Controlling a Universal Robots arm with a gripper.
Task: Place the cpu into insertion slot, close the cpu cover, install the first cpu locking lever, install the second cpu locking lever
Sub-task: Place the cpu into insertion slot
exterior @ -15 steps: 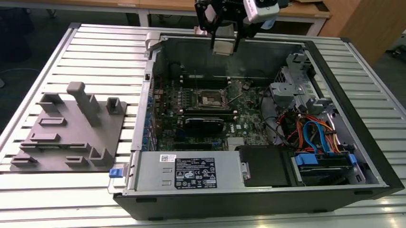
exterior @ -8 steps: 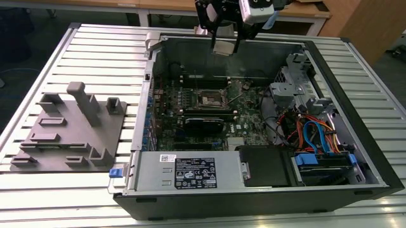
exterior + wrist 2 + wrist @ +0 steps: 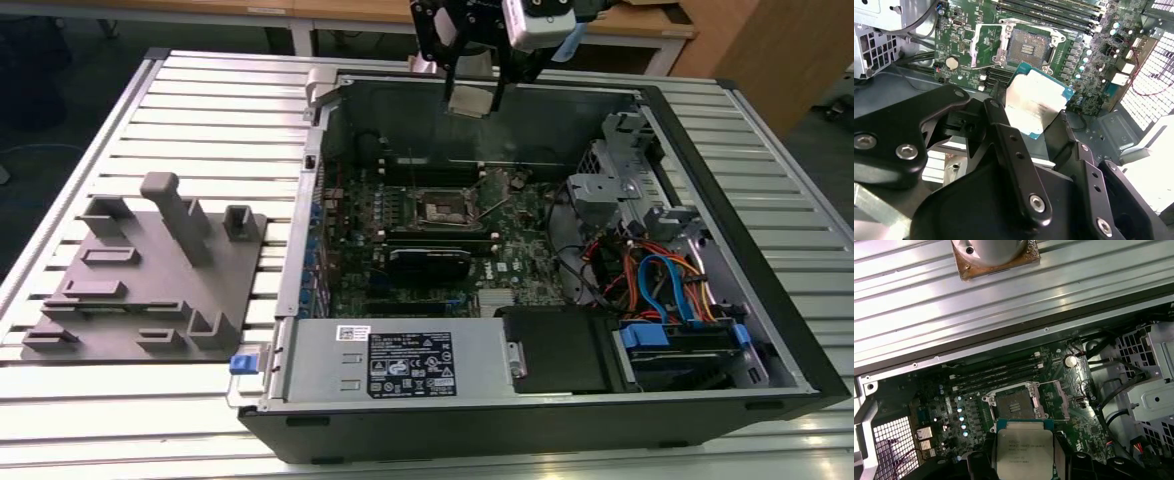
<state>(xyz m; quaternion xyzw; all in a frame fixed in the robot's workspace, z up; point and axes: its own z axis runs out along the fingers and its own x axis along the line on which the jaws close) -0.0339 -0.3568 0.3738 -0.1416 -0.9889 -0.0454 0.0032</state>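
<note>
Gripper point(image 3: 1033, 125) clamped on the cpu point(image 3: 1037, 102), poised above the empty insertion slot point(image 3: 1029, 47) and well clear of it; cpu cover point(image 3: 975, 45) stands flipped open, so I judge the cpu picked up but not all of the four steps complete.

Slatted metal table point(image 3: 200, 90), open computer case point(image 3: 561, 425) on it, grey fixture tray point(image 3: 134, 295) beside

The cpu point(image 3: 1036, 102): flat square chip, pale silver-grey face on a green-edged base, clamped by opposite edges in the gripper point(image 3: 1032, 116) and held in the air. The slot point(image 3: 1029, 47): dark square socket with a silvery rim, empty, well below the gripper. The cover point(image 3: 983, 46): thin silver frame with a large window, swung open, just beside the slot.
</note>
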